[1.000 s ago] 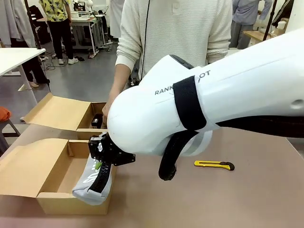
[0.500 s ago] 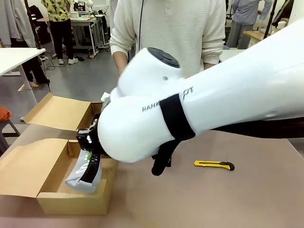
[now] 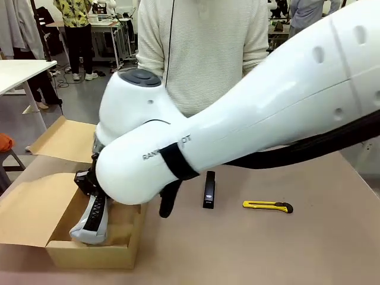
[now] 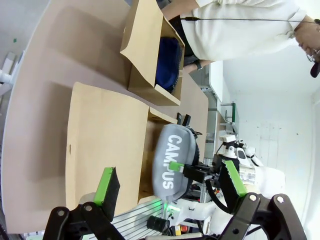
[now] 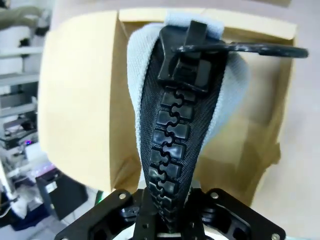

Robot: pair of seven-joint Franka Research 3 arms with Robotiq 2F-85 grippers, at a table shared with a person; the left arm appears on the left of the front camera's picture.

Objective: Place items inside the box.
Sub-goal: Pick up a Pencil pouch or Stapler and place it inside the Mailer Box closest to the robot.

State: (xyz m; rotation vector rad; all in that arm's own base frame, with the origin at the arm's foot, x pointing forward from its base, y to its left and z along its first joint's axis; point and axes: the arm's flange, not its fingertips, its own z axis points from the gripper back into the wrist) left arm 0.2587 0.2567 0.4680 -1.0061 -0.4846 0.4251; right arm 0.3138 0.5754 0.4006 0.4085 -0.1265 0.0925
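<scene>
My right gripper [image 3: 90, 189] is shut on the grey zip pencil case [image 3: 89, 224], marked "CAMPUS" [image 4: 172, 160]. The case hangs end-down inside the near open cardboard box [image 3: 89, 256]. In the right wrist view its black zip [image 5: 175, 115] runs up from my shut right gripper [image 5: 167, 212] over the box floor [image 5: 80, 100]. My left gripper [image 4: 169, 174] stands open, high above the box, with nothing between its green pads [image 4: 107, 184]. A black stapler [image 3: 209, 190] and a yellow utility knife [image 3: 267, 206] lie on the table. A dark blue pouch [image 4: 167, 62] lies in the far box [image 4: 145, 45].
A person in a cream sweater [image 3: 202, 53] stands at the far side of the table. My bulky right arm [image 3: 237, 136] crosses the middle. The near box's wide flap [image 3: 29, 208] spreads to the left. The brown tabletop [image 3: 285, 249] is bare at the right.
My right arm has swung left and carried the pencil case lower and deeper into the near box. The black stapler now shows on the table.
</scene>
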